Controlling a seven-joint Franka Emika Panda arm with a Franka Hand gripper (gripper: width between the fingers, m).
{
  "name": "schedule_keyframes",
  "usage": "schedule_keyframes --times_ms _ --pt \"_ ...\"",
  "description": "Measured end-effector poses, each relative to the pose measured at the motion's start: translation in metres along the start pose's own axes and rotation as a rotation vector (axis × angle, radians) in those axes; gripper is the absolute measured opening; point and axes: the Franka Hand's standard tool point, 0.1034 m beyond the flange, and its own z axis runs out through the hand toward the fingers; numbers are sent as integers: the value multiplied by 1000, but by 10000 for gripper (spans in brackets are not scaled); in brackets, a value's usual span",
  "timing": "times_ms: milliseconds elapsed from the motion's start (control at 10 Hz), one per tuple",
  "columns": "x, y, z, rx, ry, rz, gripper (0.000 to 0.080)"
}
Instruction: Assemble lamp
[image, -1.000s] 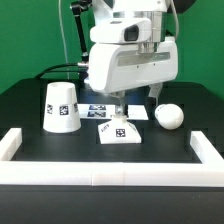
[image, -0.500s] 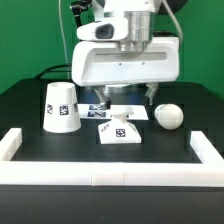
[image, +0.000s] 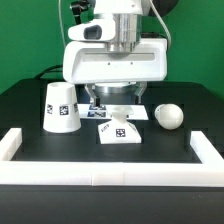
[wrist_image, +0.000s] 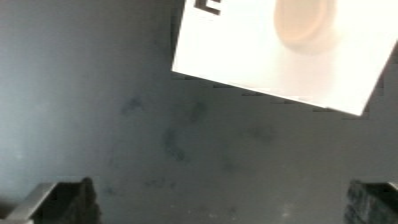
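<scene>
Claw released, empty, over worktop just beyond base. Shade at the exterior view's left, bulb right.

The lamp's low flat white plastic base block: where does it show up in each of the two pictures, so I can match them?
Exterior view: the low flat white plastic base block sits just below the picture's middle, on the black tabletop.
Wrist view: the base block is partly in frame, cut off by the picture's edge, across from the open gripper.
Shared landmark: the black tabletop.
</scene>
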Motion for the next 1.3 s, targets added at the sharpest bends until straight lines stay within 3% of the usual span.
schedule_keyframes --times_ms 200,500,600,900,1300 --pt "-4 -4 0 1 -14 113 700" --pt "-28 -16 5 24 -69 218 700" --pt "-29 -17 6 35 -72 239 700" --pt "-29 -17 7 36 -72 233 700" --pt "-41 -23 19 42 -73 234 700"
